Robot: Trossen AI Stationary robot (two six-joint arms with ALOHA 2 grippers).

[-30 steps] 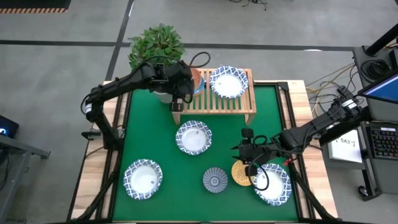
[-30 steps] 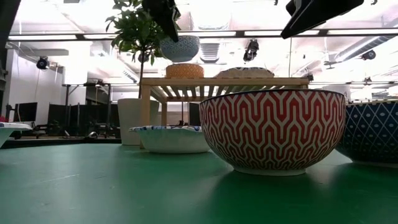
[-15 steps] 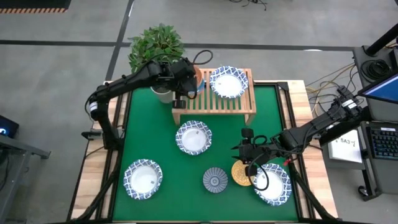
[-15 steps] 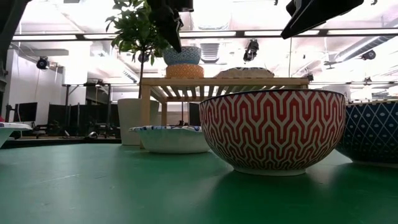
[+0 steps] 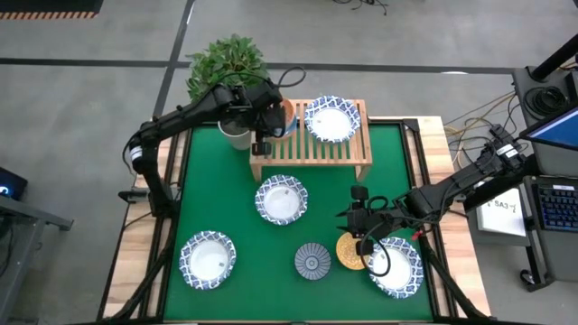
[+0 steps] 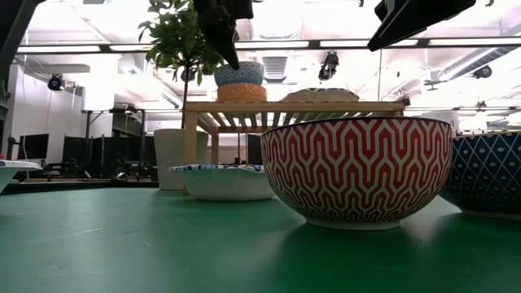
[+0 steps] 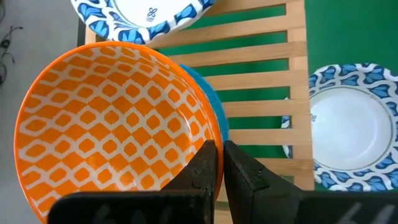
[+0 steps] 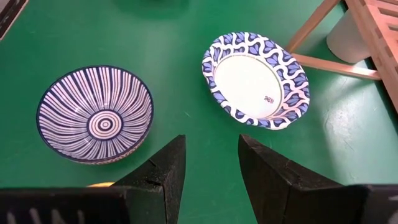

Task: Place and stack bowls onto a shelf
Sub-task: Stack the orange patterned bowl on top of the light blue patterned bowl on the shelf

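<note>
My left gripper point(image 5: 274, 125) is at the left end of the light-wood shelf point(image 5: 334, 150), shut on a small bowl point(image 5: 285, 115) that is orange-patterned inside and blue-patterned outside. That bowl point(image 6: 238, 73) sits nested in a yellow-orange bowl point(image 6: 242, 93) on the shelf top. A white blue-rimmed bowl point(image 5: 331, 118) rests beside them on the slats. Three more white bowls point(image 5: 281, 199) point(image 5: 208, 260) point(image 5: 396, 266), a blue-striped bowl point(image 5: 312, 262) and a yellow-orange bowl point(image 5: 349, 253) stand on the green mat. My right gripper point(image 5: 361, 236) hovers open above the mat near them. My left gripper point(image 7: 221, 162) pinches the top bowl's rim point(image 7: 214, 134) on the side toward the table's near edge, one finger inside the bowl and one outside. The fingers come from above, slanting. The bowl stands upright, resting in the yellow-orange bowl beneath it.
A potted green plant point(image 5: 228, 63) in a white pot stands just left of the shelf, close to my left arm. The striped bowl point(image 8: 94, 115) and the middle white bowl point(image 8: 255, 79) lie ahead of my right gripper point(image 8: 211, 162). Bare green mat point(image 5: 217, 181) lies left of the middle bowl.
My left gripper has moved down and slightly toward the far edge, keeping shut on the blue-sided bowl. The bowl, held clear above the yellow-orange bowl a second ago, now sits nested in it on the shelf.
</note>
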